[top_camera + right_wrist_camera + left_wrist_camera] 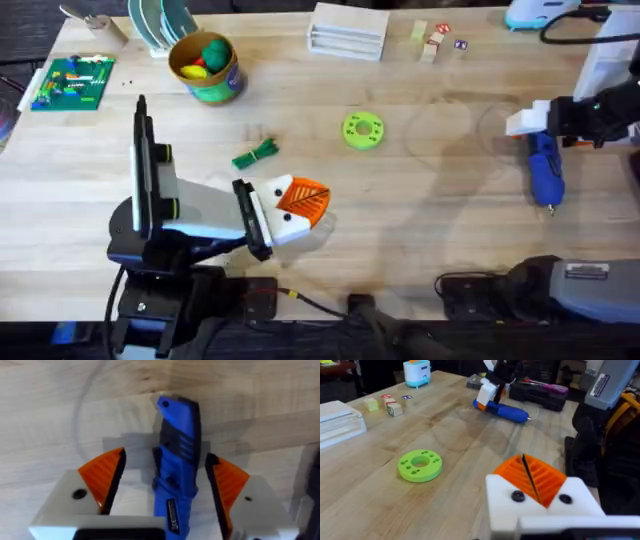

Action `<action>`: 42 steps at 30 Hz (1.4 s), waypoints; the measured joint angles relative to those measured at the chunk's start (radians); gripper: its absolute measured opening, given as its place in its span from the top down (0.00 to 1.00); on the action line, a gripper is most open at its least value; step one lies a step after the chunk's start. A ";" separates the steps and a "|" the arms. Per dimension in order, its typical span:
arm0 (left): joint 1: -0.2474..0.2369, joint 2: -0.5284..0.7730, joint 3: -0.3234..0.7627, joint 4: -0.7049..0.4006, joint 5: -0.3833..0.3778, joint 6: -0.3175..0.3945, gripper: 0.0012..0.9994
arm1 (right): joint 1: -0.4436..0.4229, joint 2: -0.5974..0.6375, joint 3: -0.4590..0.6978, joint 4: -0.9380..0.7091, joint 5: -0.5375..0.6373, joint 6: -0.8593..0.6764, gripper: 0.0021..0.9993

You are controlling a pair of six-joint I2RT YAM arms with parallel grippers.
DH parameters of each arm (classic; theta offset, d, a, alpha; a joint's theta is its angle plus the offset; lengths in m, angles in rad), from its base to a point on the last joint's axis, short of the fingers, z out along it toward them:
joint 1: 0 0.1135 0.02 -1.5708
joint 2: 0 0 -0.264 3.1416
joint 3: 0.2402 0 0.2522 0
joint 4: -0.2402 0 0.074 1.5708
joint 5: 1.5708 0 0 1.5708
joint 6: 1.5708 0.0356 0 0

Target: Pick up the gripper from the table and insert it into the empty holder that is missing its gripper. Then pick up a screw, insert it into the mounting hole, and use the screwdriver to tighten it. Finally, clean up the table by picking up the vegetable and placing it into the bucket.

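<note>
The blue screwdriver [546,172] lies on the table at the right, its bit toward the near edge. My right gripper [527,121] hovers over its far end and is open, an orange pad on each side of the blue body [177,460] with gaps between. My left gripper [298,203] is near the table's middle front, its two orange ribbed fingers [530,476] shut together on nothing, with dark screw heads in its white blocks. The green vegetable [255,153] lies just beyond it. The yellow-rimmed bucket [206,66] stands at the far left with toys inside. A loose gripper and an empty holder are out of view.
A lime green disc [362,130] lies mid-table. Along the far edge are a green circuit board [74,81], a white box [348,32], small blocks [434,41] and a pale blue gadget [417,372]. Bare wood lies between the two grippers.
</note>
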 joint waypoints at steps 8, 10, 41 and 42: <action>0.000 0.000 0.000 0.000 0.000 0.000 0.99 | -0.009 0.075 0.000 0.060 0.000 -0.007 0.01; 0.000 0.000 0.000 0.000 0.000 0.000 0.99 | -0.016 0.107 0.001 0.064 -0.001 -0.007 0.01; 0.000 0.000 0.000 0.000 0.000 0.000 0.99 | -0.028 0.120 0.008 0.089 0.029 -0.025 0.98; 0.000 0.000 0.000 0.000 0.000 0.000 0.99 | -0.028 0.116 0.008 0.083 0.021 -0.025 0.98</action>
